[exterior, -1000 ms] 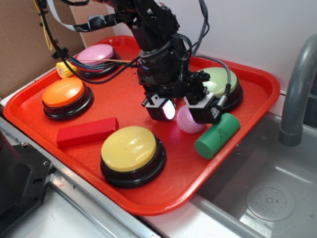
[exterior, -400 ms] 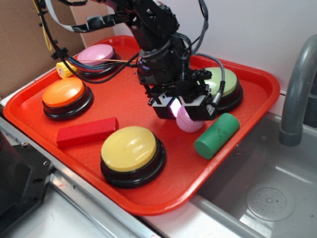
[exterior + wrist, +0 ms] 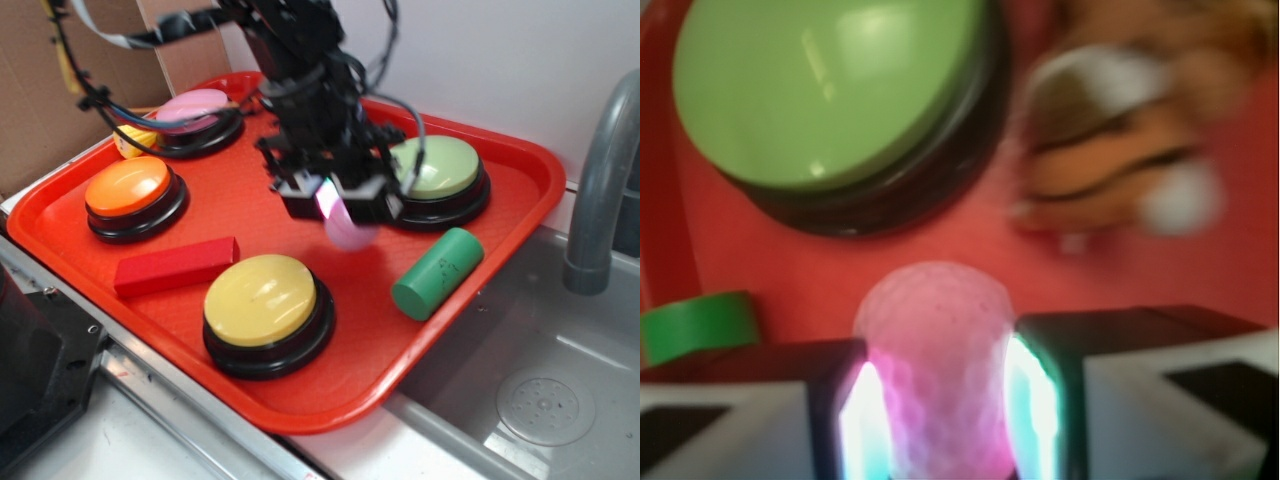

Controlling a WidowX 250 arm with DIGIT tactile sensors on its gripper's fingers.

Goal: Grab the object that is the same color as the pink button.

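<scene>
Fingers [image 3: 830, 400] of the gripper [image 3: 937, 405] clamped on the dimpled pale pink ball [image 3: 935, 360], glossy domed green button [image 3: 830, 90] beyond.

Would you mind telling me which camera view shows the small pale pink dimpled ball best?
The wrist view: the small pale pink dimpled ball fills the foreground, clamped between the pincer pads. The exterior view shows only a blurred pink patch under the pincer.

Red tray [image 3: 520, 170] beside a metal sink [image 3: 520, 400], green-topped button [image 3: 440, 168] at two o'clock, green cylinder [image 3: 437, 273] at three, yellow-topped button [image 3: 262, 300] at six, red block [image 3: 176, 265] at eight, orange-topped button [image 3: 130, 188] at nine, blurred tiger plush [image 3: 1120, 140], grey faucet [image 3: 600, 190]
</scene>
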